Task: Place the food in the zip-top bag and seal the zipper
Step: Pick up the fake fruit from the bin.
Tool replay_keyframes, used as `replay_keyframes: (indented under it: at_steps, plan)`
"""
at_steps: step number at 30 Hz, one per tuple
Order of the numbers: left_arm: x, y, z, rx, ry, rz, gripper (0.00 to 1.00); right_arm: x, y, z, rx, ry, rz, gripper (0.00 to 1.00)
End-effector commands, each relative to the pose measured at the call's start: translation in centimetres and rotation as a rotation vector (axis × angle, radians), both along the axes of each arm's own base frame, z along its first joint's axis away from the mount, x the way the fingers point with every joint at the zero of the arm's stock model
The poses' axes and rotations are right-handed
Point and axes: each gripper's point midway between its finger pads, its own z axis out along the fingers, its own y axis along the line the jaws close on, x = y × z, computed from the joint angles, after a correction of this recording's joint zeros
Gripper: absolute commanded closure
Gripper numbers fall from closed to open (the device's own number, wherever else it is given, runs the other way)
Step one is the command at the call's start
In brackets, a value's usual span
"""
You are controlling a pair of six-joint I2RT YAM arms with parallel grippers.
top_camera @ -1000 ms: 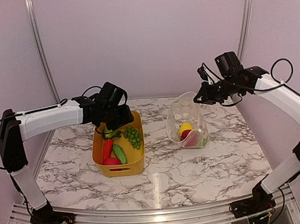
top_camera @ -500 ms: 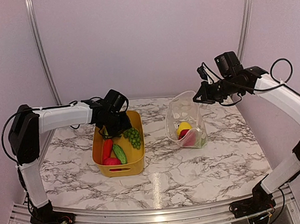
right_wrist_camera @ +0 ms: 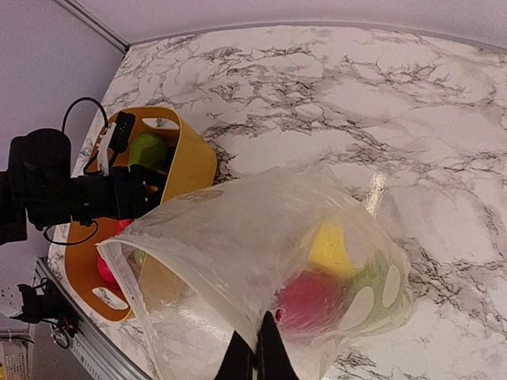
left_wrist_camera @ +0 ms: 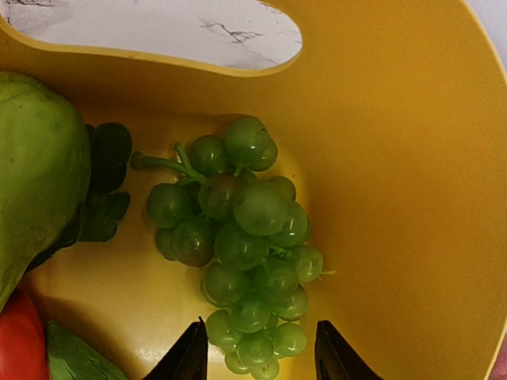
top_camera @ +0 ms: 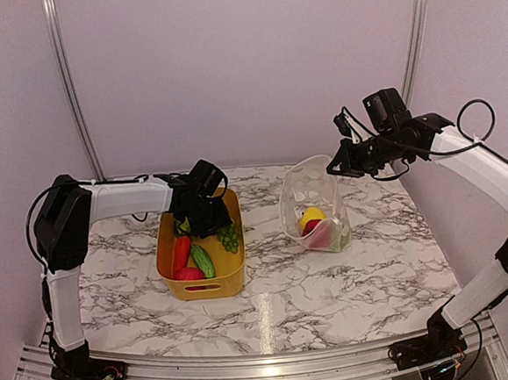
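The green grapes (left_wrist_camera: 245, 237) lie in the yellow bin (top_camera: 204, 288) by its right wall. My left gripper (left_wrist_camera: 257, 348) is down in the bin, open, with one finger on each side of the bunch's lower end. A small gap shows at the right finger. A green fruit (left_wrist_camera: 36, 174), a red-orange carrot (top_camera: 181, 251) and a cucumber (top_camera: 203, 260) also lie in the bin. My right gripper (right_wrist_camera: 255, 348) is shut on the rim of the zip-top bag (right_wrist_camera: 261, 237), holding its mouth up and open. The zipper (right_wrist_camera: 182, 265) runs along that rim. A yellow lemon (right_wrist_camera: 333, 247) and a red apple (right_wrist_camera: 313, 301) sit inside.
The bag (top_camera: 312, 199) stands on the marble table (top_camera: 332, 289) to the right of the bin. The bin's right wall (left_wrist_camera: 412, 158) rises close beside my left gripper's right finger. Purple walls enclose the back and sides.
My left gripper has moved down and to the right into the bin, over the grapes, and its jaws have narrowed a little. The right arm and the bag have stayed still.
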Motion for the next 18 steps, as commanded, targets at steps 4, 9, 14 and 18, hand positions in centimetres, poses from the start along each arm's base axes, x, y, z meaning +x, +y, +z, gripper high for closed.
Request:
replay_keyframes:
  at_steps: [4, 9, 14, 18]
  plan:
    - [-0.2, 0.2, -2.3, 0.029, 0.065, 0.012, 0.53, -0.1, -0.2, 1.0, 0.019, -0.022, -0.004, 1.00]
    - [-0.2, -0.1, -3.3, 0.029, 0.078, 0.007, 0.53, -0.4, -0.3, 0.9, 0.018, -0.017, -0.006, 1.00]
    - [-0.2, -0.2, -4.1, 0.028, 0.090, -0.001, 0.60, -0.6, -0.4, 1.0, 0.022, -0.016, -0.007, 1.00]
    - [0.0, -0.2, -4.5, 0.027, 0.087, -0.009, 0.68, -0.7, -0.4, 1.1, 0.024, -0.013, -0.008, 1.00]
